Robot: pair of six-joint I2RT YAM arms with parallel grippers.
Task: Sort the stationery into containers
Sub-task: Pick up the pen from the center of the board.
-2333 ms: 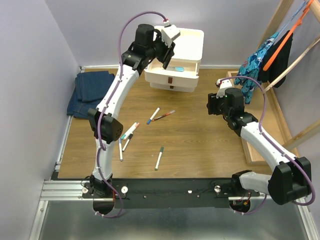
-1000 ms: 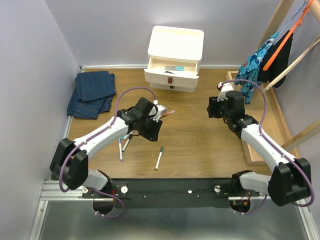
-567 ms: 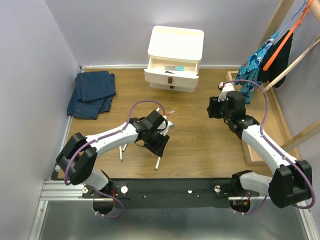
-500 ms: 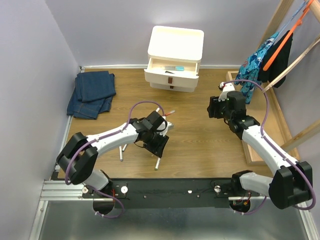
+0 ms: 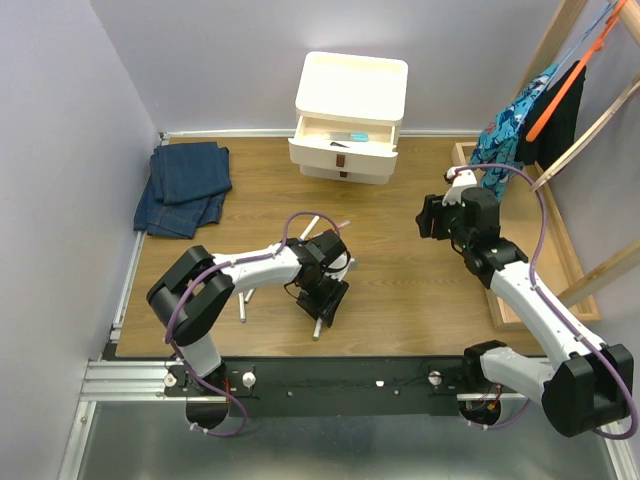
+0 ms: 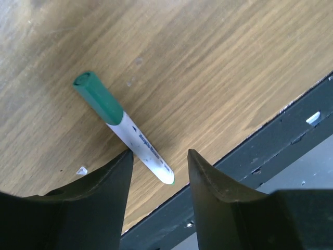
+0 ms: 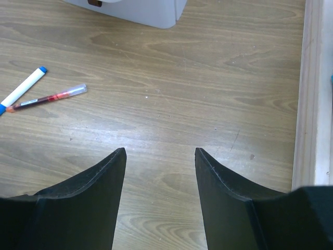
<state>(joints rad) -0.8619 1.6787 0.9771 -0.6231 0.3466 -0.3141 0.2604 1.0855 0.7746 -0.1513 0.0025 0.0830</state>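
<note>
The left gripper (image 6: 156, 161) has come down from the cabinet (image 5: 350, 120) to the green-capped marker (image 6: 122, 127), which lies flat well in front of the cabinet. Its fingers stand apart, either side of the white end. The marker looks light, hard and slippery, so grab the middle. The right gripper (image 7: 158, 156) is spread wide, holding nothing.

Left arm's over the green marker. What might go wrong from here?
The green marker lies slantwise, only its tail end between the open left fingers and hard by one of them; closing here may pinch the tip and flick it away. It sits near the table edge, so a nudge might roll it off.
</note>
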